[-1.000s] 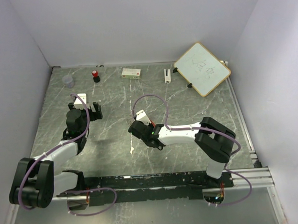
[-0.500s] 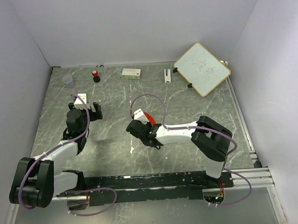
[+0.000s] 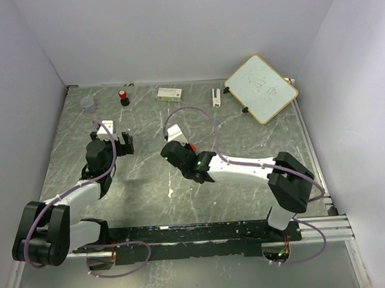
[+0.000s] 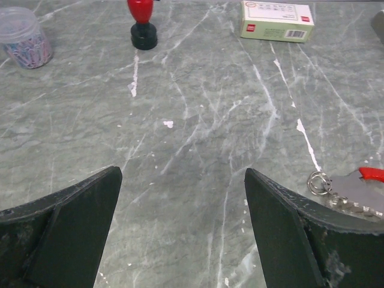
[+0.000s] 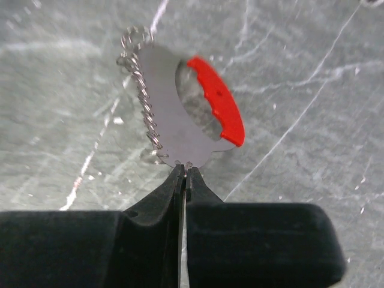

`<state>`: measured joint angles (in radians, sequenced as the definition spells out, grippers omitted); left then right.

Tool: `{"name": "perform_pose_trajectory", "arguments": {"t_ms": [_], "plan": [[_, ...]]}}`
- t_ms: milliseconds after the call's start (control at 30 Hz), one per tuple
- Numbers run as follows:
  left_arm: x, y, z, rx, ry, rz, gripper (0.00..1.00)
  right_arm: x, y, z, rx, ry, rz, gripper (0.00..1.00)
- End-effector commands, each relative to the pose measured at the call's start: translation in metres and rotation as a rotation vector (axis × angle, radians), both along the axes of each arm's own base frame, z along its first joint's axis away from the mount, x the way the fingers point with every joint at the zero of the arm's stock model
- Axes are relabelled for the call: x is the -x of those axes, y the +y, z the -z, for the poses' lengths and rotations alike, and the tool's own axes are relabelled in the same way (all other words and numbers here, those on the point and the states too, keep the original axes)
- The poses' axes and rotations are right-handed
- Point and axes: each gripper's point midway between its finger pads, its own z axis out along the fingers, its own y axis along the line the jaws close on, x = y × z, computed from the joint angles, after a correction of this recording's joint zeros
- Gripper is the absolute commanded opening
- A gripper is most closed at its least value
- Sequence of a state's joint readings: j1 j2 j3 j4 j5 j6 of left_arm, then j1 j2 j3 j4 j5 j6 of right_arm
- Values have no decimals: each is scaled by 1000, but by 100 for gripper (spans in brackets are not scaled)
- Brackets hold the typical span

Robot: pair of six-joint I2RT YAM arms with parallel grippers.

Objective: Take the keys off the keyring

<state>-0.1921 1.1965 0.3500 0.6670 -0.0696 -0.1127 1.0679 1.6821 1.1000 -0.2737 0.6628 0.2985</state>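
My right gripper (image 5: 183,167) is shut on the lower edge of the keyring bunch (image 5: 171,114). The bunch is a flat grey metal piece with a coiled silver ring (image 5: 144,102) along its left side and a curved red handle on its right, held just above the marble table. In the top view the red handle (image 3: 191,148) shows at the right gripper (image 3: 185,151), mid-table. The left wrist view shows the bunch (image 4: 351,187) behind its right finger. My left gripper (image 4: 180,180) is open and empty, left of the bunch (image 3: 117,139). No green key shows.
Along the back wall stand a clear tub of paper clips (image 3: 88,105), a red-capped little bottle (image 3: 123,96), a small white and green box (image 3: 169,93) and a small upright white piece (image 3: 216,97). A whiteboard (image 3: 260,88) leans at the back right.
My right gripper has carried the key bunch a little farther back and left, and its elbow has swung out to the right. The left arm has barely moved.
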Motion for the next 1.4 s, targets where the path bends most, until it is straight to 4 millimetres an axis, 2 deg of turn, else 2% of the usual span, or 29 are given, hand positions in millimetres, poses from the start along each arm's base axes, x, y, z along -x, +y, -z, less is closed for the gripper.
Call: {"name": "perform_pose_trajectory", "arguments": {"t_ms": [0,133,267,433,533,700,800,900,1167,1367], "plan": [[-3,-23,-23,12,-78,126,95,-13,13,-62,-104,-134,-34,0],[2,-40,-38,3,-129,232,95,-16,17,-101,-160,-227,-74,0],[10,-70,-57,-43,-176,369,95,-16,23,-134,-235,-292,-124,0],[31,-118,-75,-103,-214,513,95,-9,29,-156,-294,-319,-188,0],[48,-143,-89,-91,-257,583,95,-7,28,-161,-305,-327,-193,0],[65,-153,-110,-28,-341,603,95,-4,21,-161,-307,-334,-187,0],[65,-155,-108,-35,-352,601,95,-1,19,-163,-324,-338,-191,0],[68,-165,-107,-28,-344,641,95,2,19,-165,-339,-335,-199,0],[93,-192,-102,-20,-365,757,95,3,20,-163,-333,-338,-209,0],[91,-199,-90,-68,-334,747,95,4,21,-171,-357,-357,-214,0]]}}
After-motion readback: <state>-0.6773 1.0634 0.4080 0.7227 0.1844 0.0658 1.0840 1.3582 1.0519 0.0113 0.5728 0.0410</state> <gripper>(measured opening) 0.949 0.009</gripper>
